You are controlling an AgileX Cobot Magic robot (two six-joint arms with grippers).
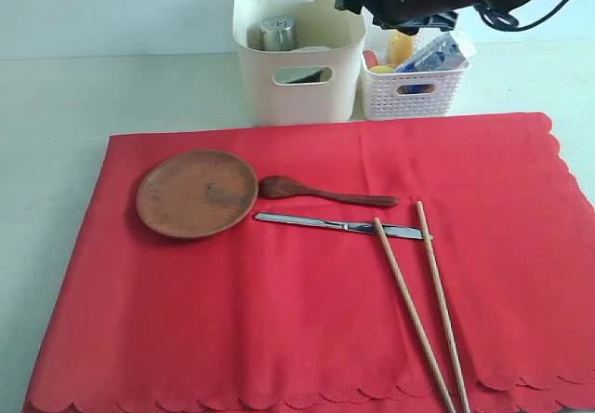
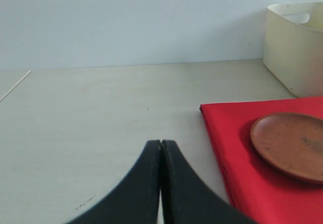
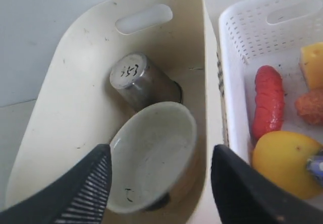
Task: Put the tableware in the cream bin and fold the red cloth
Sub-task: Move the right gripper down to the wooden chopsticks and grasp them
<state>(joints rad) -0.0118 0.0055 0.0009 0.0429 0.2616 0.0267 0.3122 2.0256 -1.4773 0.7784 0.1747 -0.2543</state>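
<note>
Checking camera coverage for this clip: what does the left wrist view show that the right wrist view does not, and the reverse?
Only the left wrist view: the red cloth with the wooden plate on it, and the shut left end effector. Only the right wrist view: the pale bowl and steel cup inside the cream bin, the white basket of food, and the open right end effector. Both: the cream bin.
</note>
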